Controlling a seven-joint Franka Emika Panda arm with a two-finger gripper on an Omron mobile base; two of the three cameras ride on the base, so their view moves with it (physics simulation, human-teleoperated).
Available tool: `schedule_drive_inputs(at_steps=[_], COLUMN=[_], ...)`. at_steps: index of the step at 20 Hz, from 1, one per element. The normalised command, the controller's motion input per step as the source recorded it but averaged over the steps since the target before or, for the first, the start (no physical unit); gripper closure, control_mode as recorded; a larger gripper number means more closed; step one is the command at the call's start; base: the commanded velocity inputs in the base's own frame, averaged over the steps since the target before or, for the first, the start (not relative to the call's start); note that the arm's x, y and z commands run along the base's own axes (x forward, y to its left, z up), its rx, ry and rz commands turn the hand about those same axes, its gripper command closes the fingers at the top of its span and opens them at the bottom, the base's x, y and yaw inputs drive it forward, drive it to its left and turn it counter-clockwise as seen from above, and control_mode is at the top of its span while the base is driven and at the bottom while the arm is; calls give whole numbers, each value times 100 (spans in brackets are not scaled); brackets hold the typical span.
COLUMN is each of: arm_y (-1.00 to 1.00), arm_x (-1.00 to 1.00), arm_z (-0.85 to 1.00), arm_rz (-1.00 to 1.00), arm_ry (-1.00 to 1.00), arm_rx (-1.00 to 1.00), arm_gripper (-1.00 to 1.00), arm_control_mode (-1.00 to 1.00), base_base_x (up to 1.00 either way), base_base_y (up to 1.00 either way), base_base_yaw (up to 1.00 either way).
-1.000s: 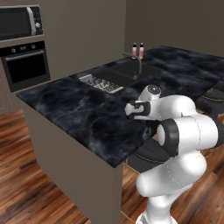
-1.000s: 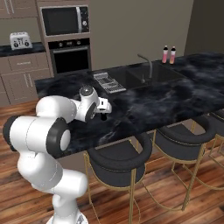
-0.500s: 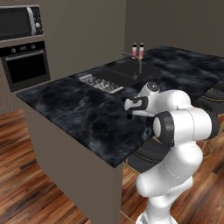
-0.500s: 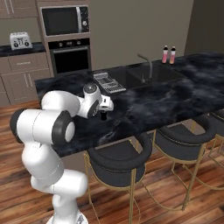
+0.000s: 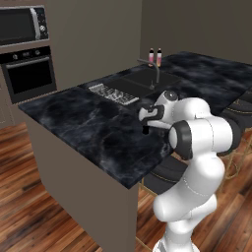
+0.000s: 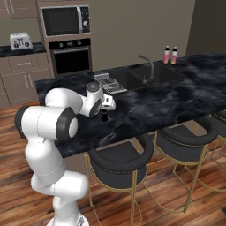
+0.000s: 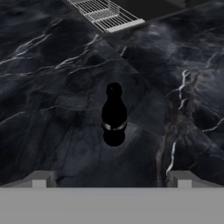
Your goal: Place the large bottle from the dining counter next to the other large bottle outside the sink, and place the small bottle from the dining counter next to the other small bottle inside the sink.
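The small bottle, black with a pale band and a narrow neck, stands upright on the dining counter straight ahead of my gripper. The jaws are open, wide apart on either side, with nothing between them. From the base, the gripper hovers close over the small bottle. Two tall pink-yellow large bottles stand side by side on the counter beyond the sink. The other small bottle is hidden from these views.
A ribbed metal drain rack lies between the small bottle and the sink. A dark curved faucet rises at the basin's near edge. Black stools stand under the counter's front edge. An oven and microwave line the far wall.
The arm has turned its elbow and the hand has risen a little from the small bottle. The bottle has not moved and the jaws stay open.
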Motion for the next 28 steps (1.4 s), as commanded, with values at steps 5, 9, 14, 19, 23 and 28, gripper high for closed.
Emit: schedule_drive_inputs(at_steps=[5,9,14,19,23,28], arm_y=[0,0,0,0,0,0], arm_x=[20,16,11,14,14,10], arm_z=[-3,-8,-13,-14,-6,0], arm_rz=[0,0,0,0,0,0], arm_ry=[0,0,0,0,0,0], arm_rx=[0,0,0,0,0,0], arm_gripper=[-100,-100,-100,-100,-100,-100], arm_control_mode=[-100,-100,-100,-100,-100,-100], base_base_x=[0,0,0,0,0,0], base_base_y=[0,0,0,0,0,0], base_base_yaw=[0,0,0,0,0,0])
